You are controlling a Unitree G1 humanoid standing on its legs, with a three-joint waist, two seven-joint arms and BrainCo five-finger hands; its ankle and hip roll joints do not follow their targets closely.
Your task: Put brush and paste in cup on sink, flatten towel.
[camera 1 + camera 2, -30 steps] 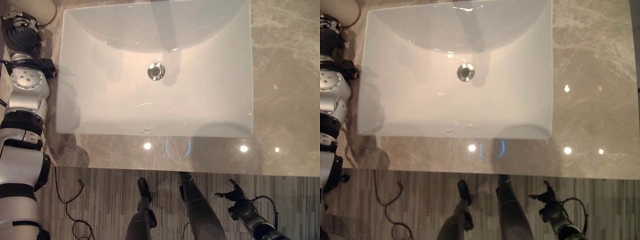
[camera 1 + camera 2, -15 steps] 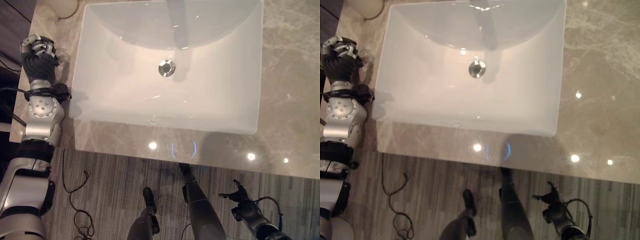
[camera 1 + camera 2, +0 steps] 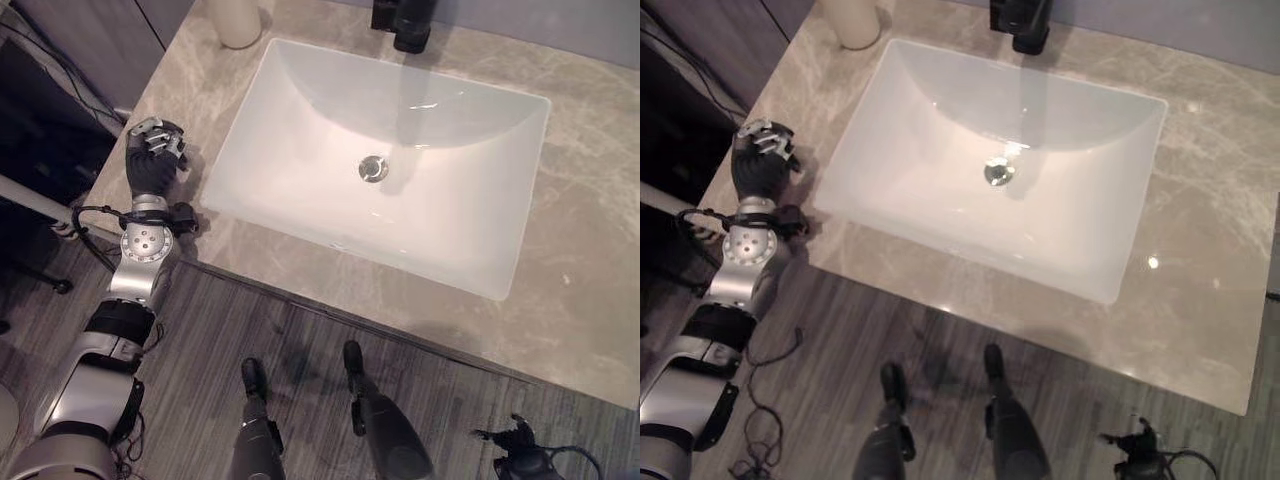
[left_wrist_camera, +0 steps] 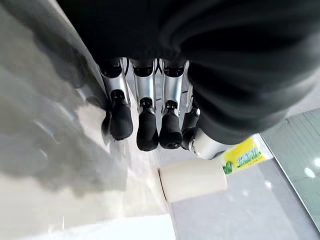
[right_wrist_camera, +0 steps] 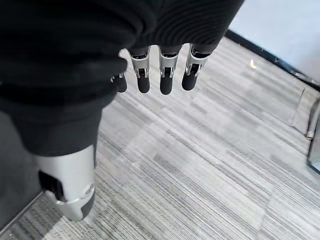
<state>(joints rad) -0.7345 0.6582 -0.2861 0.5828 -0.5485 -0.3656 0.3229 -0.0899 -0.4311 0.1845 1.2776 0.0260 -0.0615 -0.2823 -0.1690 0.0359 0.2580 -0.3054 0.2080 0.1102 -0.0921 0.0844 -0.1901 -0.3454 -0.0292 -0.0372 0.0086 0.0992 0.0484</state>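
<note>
My left hand [image 3: 152, 165] hovers over the tabletop [image 3: 560, 290], fingers [image 4: 147, 131] relaxed and empty, the cup [image 4: 192, 179] ahead; my right hand [image 5: 75, 65] hangs slack over the floor [image 5: 210, 165].

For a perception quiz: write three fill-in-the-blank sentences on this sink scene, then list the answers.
1. The left hand is over the marble ____, beside the white sink.
2. The right hand hangs above the striped ____.
3. The round metal ____ sits in the sink's bottom.
4. The cream cup stands upright at the counter's ____ corner.

Answers: counter; floor; drain; left
</note>
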